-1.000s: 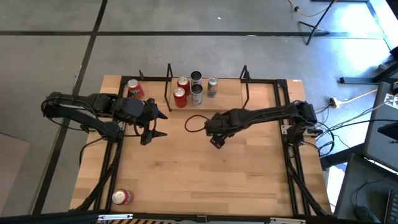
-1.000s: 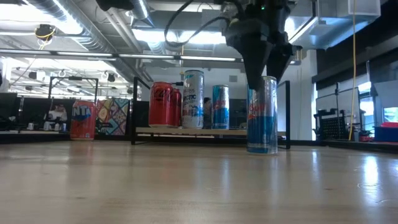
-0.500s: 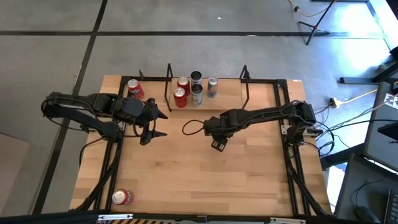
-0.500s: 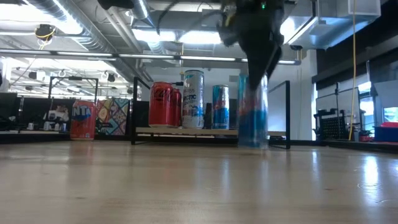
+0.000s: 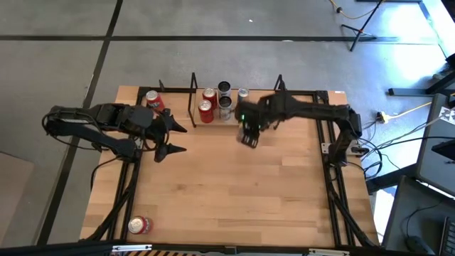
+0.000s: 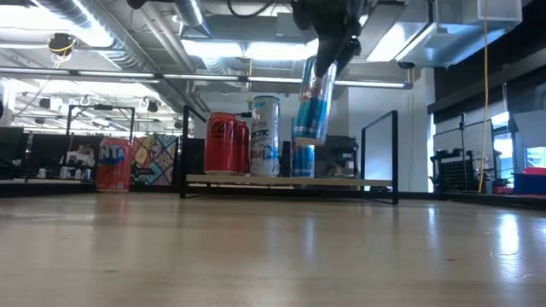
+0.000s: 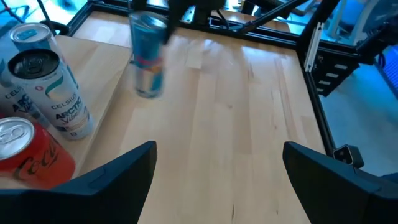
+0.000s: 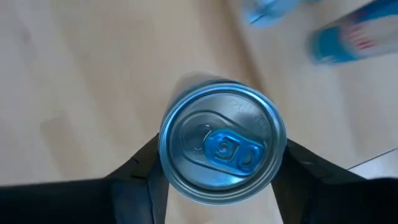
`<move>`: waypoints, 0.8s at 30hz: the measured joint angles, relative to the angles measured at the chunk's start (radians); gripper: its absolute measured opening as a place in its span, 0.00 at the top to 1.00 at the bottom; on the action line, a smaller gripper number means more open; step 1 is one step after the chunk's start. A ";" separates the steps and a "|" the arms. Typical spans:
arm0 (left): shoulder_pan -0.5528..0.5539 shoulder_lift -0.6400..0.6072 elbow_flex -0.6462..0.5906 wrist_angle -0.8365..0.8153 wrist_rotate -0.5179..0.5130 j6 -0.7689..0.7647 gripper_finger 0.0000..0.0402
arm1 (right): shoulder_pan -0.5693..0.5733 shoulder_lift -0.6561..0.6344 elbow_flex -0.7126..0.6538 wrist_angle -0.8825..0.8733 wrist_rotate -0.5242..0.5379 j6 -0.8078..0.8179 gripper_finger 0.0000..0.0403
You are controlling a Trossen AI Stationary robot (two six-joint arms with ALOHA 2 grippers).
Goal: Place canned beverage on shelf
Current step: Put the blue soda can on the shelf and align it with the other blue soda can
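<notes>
Near the top centre of the high view, the right gripper (image 5: pixel 247 133) pinches a slim blue can (image 6: pixel 313 101) by its upper end, lifted clear of the tabletop (image 5: pixel 234 192) and tilted, seemingly just in front of the shelf (image 6: pixel 290 180), though motion blur makes the gap hard to judge. On that shelf stand red cans (image 6: pixel 225 143), two white cans (image 6: pixel 264 136) and another blue can (image 6: pixel 303 160). At the left of the high view, the left gripper (image 5: pixel 168 139) waits, fingers spread wide, holding nothing.
</notes>
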 joint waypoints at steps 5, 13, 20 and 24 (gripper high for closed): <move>0.018 -0.003 0.000 -0.006 0.000 0.000 0.14 | -0.108 0.000 0.003 0.010 0.017 -0.086 0.52; 0.068 -0.002 0.000 -0.007 -0.014 0.017 0.14 | -0.229 0.000 -0.004 0.109 0.022 -0.156 0.52; 0.112 -0.002 0.000 -0.006 -0.016 0.027 0.14 | -0.271 0.001 -0.108 0.184 -0.030 -0.202 0.52; 0.131 -0.002 0.000 -0.006 -0.016 0.027 0.14 | -0.271 0.001 -0.156 0.212 -0.029 -0.237 0.52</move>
